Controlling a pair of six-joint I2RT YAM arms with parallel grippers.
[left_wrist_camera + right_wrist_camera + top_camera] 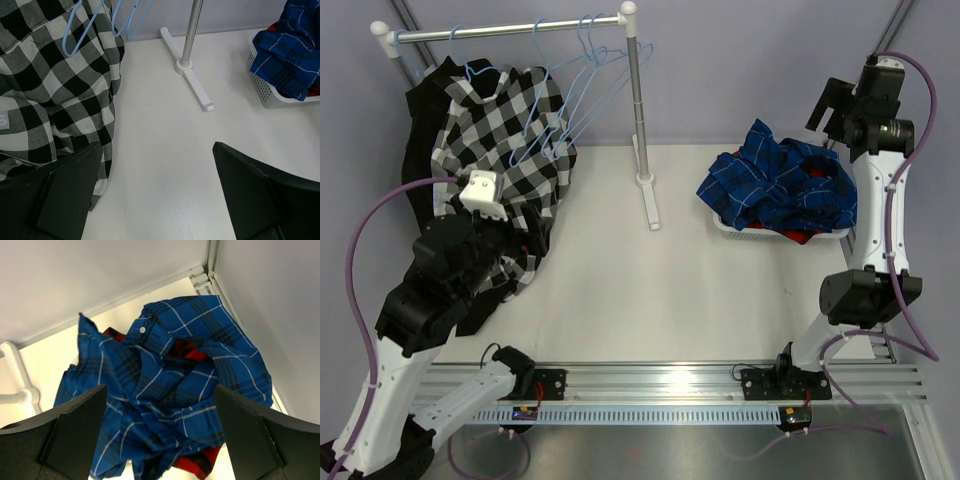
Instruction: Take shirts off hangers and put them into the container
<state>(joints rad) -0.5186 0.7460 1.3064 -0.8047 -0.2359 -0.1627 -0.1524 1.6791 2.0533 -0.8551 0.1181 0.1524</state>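
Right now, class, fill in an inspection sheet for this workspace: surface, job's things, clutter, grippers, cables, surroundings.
Surface: white table, no spills seen.
Job's things: check shirt and black shirt hang at the rail; empty hangers beside them; blue shirt over a red shirt in the basket.
Clutter: nothing seen.
Grippers: left gripper open near the check shirt; right gripper open above the blue shirt.
Cables: purple cables loop at both sides.
Surroundings: plain wall behind.

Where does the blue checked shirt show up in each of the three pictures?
Top external: blue checked shirt at right, heaped in the white basket.
Left wrist: the shirt is in the top right corner.
Right wrist: it fills the centre.
Shared landmark: red shirt peeking from beneath it.
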